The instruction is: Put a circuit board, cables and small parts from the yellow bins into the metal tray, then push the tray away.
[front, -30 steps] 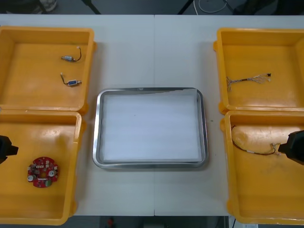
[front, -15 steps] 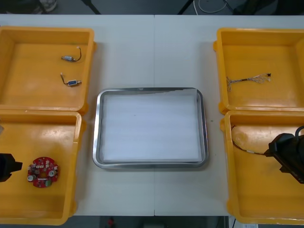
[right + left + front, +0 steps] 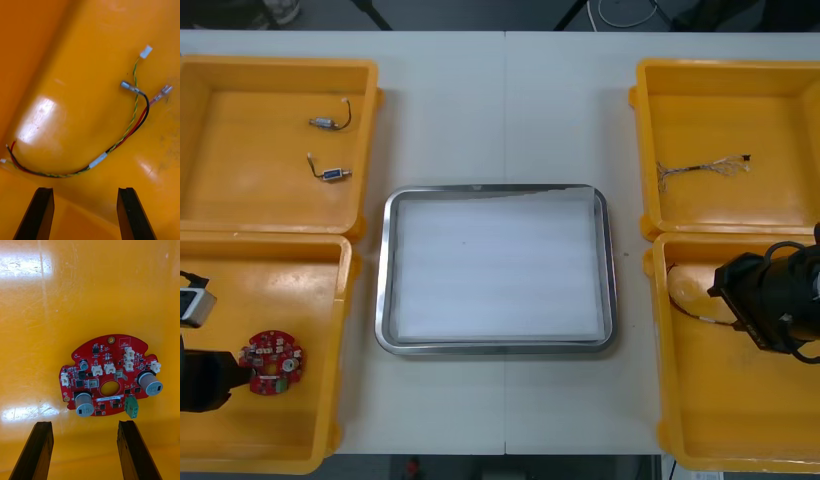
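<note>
A round red circuit board (image 3: 272,362) lies flat in the near left yellow bin (image 3: 290,290). My left gripper (image 3: 225,378) hangs just to its left. In the left wrist view the board (image 3: 110,377) sits just beyond my open left gripper (image 3: 84,450), with nothing between the fingers (image 3: 32,452). My right gripper (image 3: 728,292) hovers over the near right yellow bin (image 3: 700,410), above a red and yellow cable (image 3: 686,303). In the right wrist view that cable (image 3: 112,146) curves across the bin floor beyond my open right gripper (image 3: 84,213).
The metal tray (image 3: 385,270), white inside, stands between the bins. The far left bin (image 3: 240,200) holds two small metal parts (image 3: 327,122) (image 3: 332,174). The far right bin (image 3: 790,100) holds a thin cable (image 3: 705,167).
My left gripper has slid toward the table's near edge and closer to the board. My right arm has reached further left into its bin, over the cable.
</note>
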